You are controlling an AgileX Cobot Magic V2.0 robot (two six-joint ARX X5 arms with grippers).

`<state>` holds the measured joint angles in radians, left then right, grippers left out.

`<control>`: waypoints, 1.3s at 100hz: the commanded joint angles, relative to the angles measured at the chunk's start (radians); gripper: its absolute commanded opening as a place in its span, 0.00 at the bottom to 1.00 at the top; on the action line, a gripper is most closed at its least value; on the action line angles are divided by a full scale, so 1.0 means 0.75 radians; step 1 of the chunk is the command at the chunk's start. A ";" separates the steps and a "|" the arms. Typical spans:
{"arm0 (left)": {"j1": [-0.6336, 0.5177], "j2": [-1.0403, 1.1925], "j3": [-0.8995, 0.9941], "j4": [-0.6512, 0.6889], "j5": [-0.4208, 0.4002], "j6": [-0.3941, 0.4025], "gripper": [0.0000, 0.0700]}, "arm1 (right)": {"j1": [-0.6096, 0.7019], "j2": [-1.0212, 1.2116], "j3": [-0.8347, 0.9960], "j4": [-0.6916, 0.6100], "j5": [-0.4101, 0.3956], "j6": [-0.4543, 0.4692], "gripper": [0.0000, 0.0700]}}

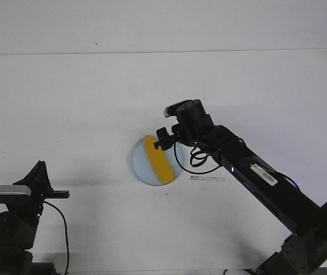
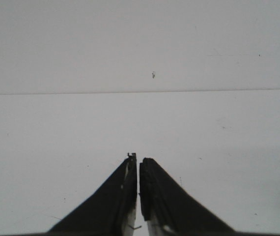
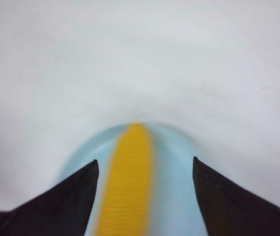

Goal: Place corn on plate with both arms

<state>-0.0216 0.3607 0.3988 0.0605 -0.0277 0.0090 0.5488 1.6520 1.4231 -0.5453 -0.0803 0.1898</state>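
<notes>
The corn (image 1: 158, 158) lay diagonally on the plate (image 1: 137, 163), directly under the wide-open right end effector (image 1: 164, 139); the left end effector (image 2: 138, 164), closed and empty, was far.

Bare table (image 1: 66, 103) — left claw overhead

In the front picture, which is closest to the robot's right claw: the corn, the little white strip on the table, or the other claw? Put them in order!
Measured from the right gripper:
1. The corn, lying on the plate just beside the gripper.
2. The small white strip on the table, beside the plate, under the right arm.
3. The left gripper, far off at the table's left.
</notes>
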 commanded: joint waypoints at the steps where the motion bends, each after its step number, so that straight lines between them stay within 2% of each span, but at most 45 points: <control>1: 0.003 0.002 0.007 0.021 -0.003 0.008 0.00 | -0.017 -0.040 -0.071 0.048 0.120 -0.072 0.33; 5: 0.003 0.002 0.007 0.021 -0.003 0.007 0.00 | -0.041 -0.093 -0.143 0.095 0.171 -0.091 0.21; 15: 0.003 0.002 0.007 0.021 -0.003 0.008 0.00 | -0.112 -0.210 -0.309 0.214 0.204 -0.122 0.01; 61: 0.003 0.002 0.007 0.021 -0.003 0.007 0.00 | -0.608 -0.802 -0.972 0.534 0.195 -0.162 0.01; 73: 0.003 0.002 0.007 0.021 -0.003 0.007 0.00 | -0.699 -0.963 -1.114 0.595 0.127 -0.192 0.01; 98: 0.003 0.002 0.007 0.021 -0.003 0.007 0.00 | -0.741 -1.364 -1.289 0.582 0.105 -0.189 0.01; 130: 0.003 0.002 0.007 0.021 -0.003 0.008 0.00 | -0.740 -1.837 -1.309 0.503 0.106 -0.189 0.01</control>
<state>-0.0216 0.3607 0.3988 0.0605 -0.0277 0.0090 -0.0067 0.3096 0.4427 -0.1692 -0.0002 0.0555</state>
